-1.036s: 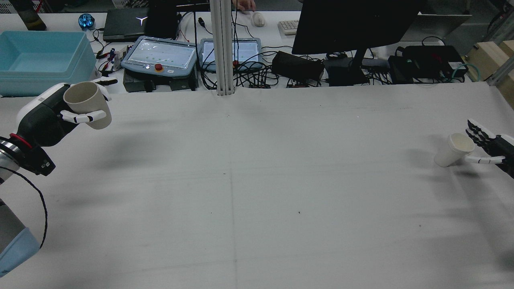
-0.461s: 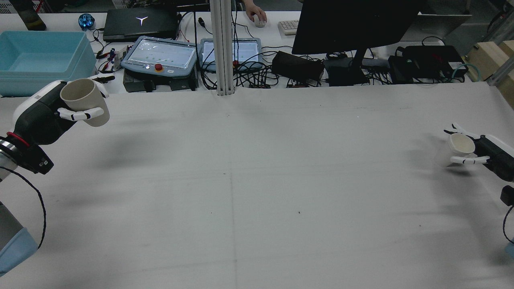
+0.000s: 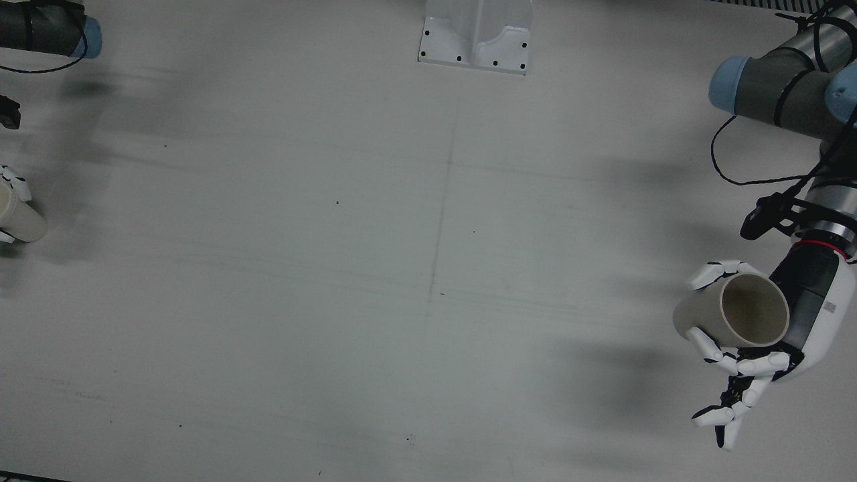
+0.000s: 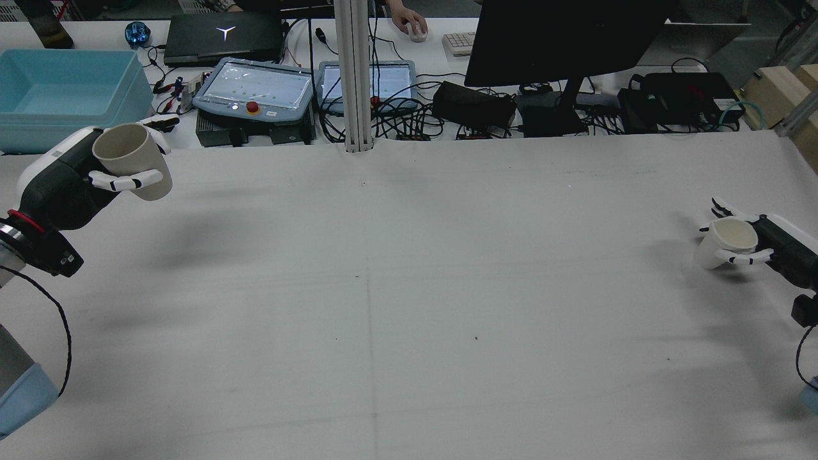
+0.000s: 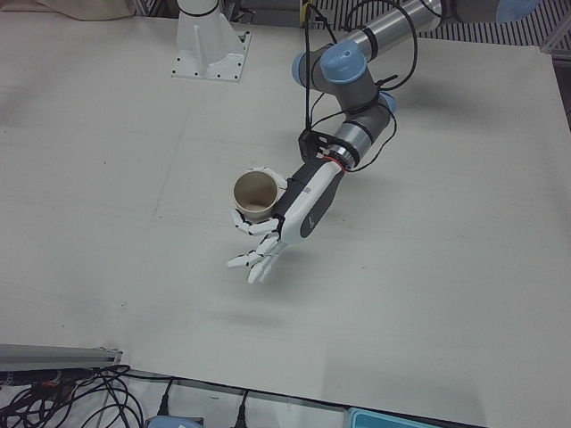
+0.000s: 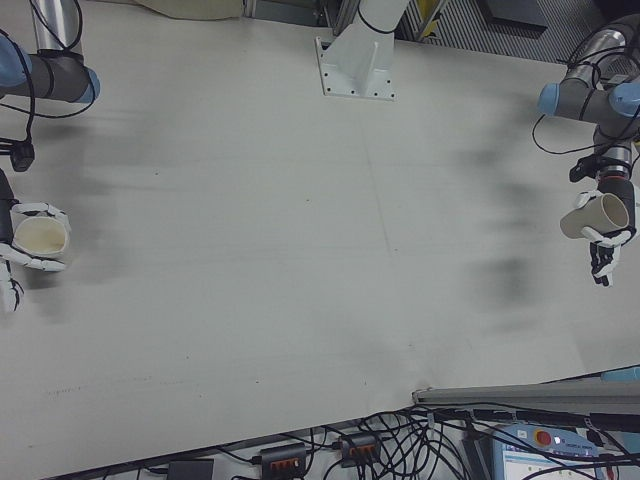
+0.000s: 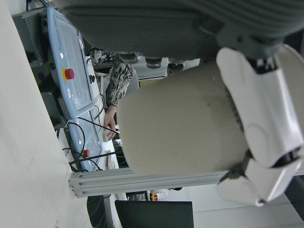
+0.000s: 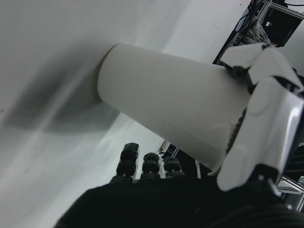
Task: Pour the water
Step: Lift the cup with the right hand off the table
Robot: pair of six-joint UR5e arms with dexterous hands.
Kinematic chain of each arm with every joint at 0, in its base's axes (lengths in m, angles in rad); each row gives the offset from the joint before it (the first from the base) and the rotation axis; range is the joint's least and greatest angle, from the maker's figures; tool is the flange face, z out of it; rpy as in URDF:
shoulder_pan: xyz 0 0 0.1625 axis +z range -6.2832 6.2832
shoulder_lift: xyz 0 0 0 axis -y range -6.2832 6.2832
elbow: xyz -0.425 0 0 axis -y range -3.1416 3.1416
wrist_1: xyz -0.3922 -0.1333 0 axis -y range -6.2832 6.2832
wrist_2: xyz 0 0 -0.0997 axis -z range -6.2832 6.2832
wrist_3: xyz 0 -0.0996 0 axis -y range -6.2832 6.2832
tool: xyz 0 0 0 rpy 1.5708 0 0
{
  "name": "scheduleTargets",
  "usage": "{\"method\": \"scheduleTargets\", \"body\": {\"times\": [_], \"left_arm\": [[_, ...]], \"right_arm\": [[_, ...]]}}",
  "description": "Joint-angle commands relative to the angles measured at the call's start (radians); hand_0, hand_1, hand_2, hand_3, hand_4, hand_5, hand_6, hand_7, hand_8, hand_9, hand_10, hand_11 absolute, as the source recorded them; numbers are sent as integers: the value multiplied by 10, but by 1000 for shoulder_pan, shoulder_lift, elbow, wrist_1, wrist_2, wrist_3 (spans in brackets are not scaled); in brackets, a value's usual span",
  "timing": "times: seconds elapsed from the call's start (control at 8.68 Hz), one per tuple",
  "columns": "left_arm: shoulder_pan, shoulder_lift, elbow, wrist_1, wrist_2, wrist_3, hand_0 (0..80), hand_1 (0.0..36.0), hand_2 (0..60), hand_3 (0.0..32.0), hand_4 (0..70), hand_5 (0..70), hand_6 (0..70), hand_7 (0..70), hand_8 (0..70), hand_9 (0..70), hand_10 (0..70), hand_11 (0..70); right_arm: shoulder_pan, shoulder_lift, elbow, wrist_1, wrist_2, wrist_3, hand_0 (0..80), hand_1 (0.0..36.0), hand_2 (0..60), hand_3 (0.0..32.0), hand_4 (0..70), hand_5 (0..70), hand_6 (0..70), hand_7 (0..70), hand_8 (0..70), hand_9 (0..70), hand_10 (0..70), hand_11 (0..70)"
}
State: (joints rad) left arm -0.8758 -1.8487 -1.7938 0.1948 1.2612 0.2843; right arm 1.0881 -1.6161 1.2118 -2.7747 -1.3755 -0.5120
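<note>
My left hand (image 4: 64, 185) is shut on a beige cup (image 4: 131, 160) and holds it in the air, tilted, over the table's left side. The cup also shows in the front view (image 3: 730, 318), the left-front view (image 5: 254, 194) and the left hand view (image 7: 180, 123). My right hand (image 4: 776, 246) is shut on a white cup (image 4: 722, 243) at the table's right edge. In the right hand view the white cup (image 8: 171, 104) has its base at the table surface; I cannot tell whether it touches. I cannot see inside either cup well enough to tell any water.
A blue bin (image 4: 64, 96), two teach pendants (image 4: 255, 89), a monitor (image 4: 562, 38), cables and a metal post (image 4: 354, 76) line the far edge. A white mount (image 3: 475, 33) stands at the robot's side of the table.
My right hand has closed its fingers around the white cup and shifted a little to the left. My left hand has stayed in place with the beige cup.
</note>
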Motion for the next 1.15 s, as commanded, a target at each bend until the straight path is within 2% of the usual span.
{"method": "scheduleTargets", "body": {"times": [0.0,0.12,0.23,0.46,0.58,0.69,0.81,0.92,1.04], "left_arm": [[0,2,-1,0,0,-7,481,360,600,0,620,700,77,220,16,30,0,12],[1,0,-1,0,0,-7,483,360,600,0,619,700,77,221,17,30,0,12],[1,0,-1,0,0,-7,482,360,600,0,619,700,77,222,17,30,0,14],[6,-9,-2,5,0,-7,485,360,600,0,625,700,80,224,17,30,0,13],[8,-35,-1,24,1,-4,487,360,600,0,629,700,83,228,18,31,0,14],[27,-64,1,44,3,1,492,360,600,0,638,700,85,232,17,32,0,14],[69,-98,4,73,1,4,490,360,600,0,634,700,86,232,18,32,1,15],[128,-140,14,106,-18,7,487,360,600,0,633,700,86,230,17,32,1,15],[185,-161,27,118,-34,7,486,360,600,0,637,700,88,231,19,32,1,15]], "right_arm": [[1,-8,0,0,1,7,560,272,592,0,700,257,100,0,87,53,100,146],[4,-11,6,0,1,12,566,277,598,0,700,267,97,0,81,48,101,148],[10,-11,12,0,1,35,574,283,592,0,700,244,91,0,77,48,105,156],[24,-11,90,-2,-3,96,612,319,530,0,700,224,75,0,72,46,93,147],[41,-16,169,-9,-4,102,683,346,486,0,700,236,83,0,74,46,83,139],[50,-25,246,-46,-2,113,800,360,462,0,700,278,135,31,78,52,80,139],[59,-25,341,-145,0,122,800,360,475,0,700,320,182,146,85,79,92,157],[58,-18,473,-292,1,118,800,360,497,0,700,351,214,228,95,108,102,172],[56,10,565,-465,28,122,800,360,517,0,700,378,231,267,101,122,106,180]]}}
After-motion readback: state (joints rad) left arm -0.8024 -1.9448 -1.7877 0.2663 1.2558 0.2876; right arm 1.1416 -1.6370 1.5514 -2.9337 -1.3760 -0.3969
